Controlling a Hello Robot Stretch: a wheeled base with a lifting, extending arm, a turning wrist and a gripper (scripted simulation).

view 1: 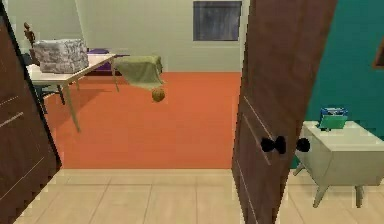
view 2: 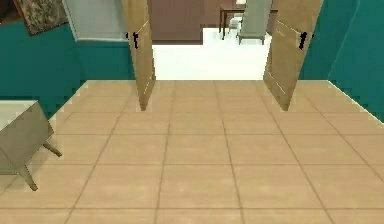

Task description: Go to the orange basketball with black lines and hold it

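Note:
Through the doorway in the forward view lies a room with an orange floor [view 1: 150, 125]. On that floor, just under a hanging olive cloth [view 1: 140, 68], sits a small round brownish-orange blob [view 1: 158, 96]. I cannot tell by its shape or lines whether it is the basketball.
A brown door [view 1: 280, 110] with a black knob stands ajar at the forward view's right, and a dark door leaf [view 1: 18, 120] at its left. A table [view 1: 70, 72] carries a grey box [view 1: 60, 55]. A white nightstand [view 1: 350, 155] stands right. Two wooden doors [view 2: 140, 50] [view 2: 292, 50] flank another doorway over tan tiles [view 2: 200, 150].

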